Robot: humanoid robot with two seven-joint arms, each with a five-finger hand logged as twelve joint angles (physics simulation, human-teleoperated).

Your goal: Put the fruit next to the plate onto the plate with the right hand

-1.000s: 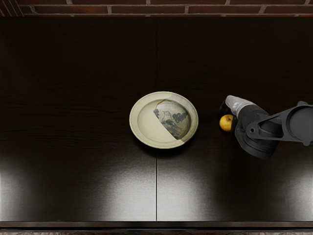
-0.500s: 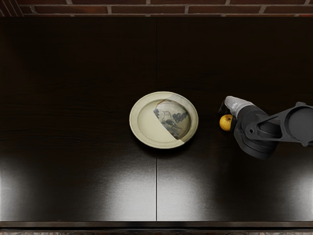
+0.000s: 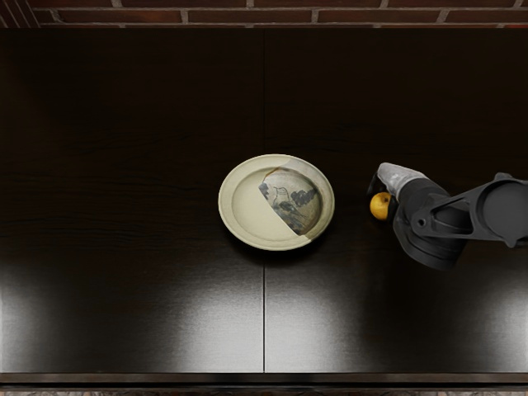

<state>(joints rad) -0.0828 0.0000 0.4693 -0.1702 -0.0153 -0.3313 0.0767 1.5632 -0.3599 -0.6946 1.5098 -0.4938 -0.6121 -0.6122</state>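
Dark glossy table [image 3: 132, 280], seam running front to back. R arm comes in from the right edge, approx mid-depth. The right hand [image 3: 406, 191] is up against the small yellow fruit [image 3: 379, 206] from its right side. Hand is too dark to read, so can't tell if fingers are apart or closed. Fruit sits on the tabletop just right of the cream plate [image 3: 228, 200] w/ blue painted motif, not touching it. Brick wall [image 3: 247, 12] along the far edge.
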